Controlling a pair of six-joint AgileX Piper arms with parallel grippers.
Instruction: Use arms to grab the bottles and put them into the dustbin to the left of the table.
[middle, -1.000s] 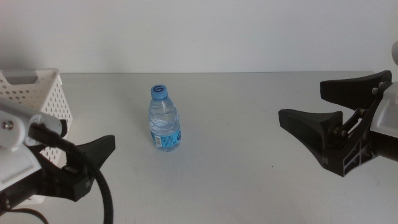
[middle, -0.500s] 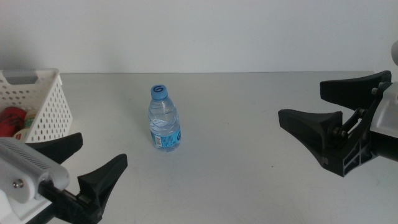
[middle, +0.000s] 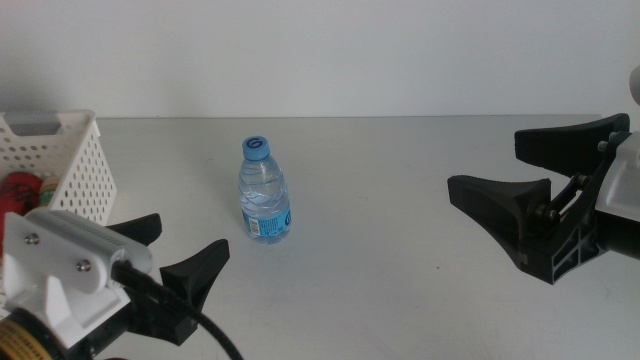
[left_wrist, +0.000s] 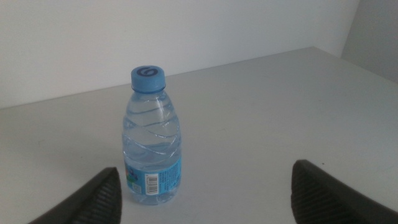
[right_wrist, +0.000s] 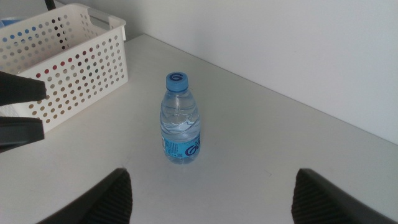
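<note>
Just ahead of left gripper (middle: 170, 255), jaws spread wide and empty: upright water bottle (middle: 264, 189), empty-looking, light, smooth, crushable; best pinched mid-body above label; right gripper (middle: 530, 195) open, well apart.

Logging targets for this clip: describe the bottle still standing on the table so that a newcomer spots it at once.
On the light-grey table, look right of the white perforated dustbin at the left edge. The water bottle stands upright alone near the middle, between the open left gripper and open right gripper. It is clear, with a blue cap and blue label.
</note>
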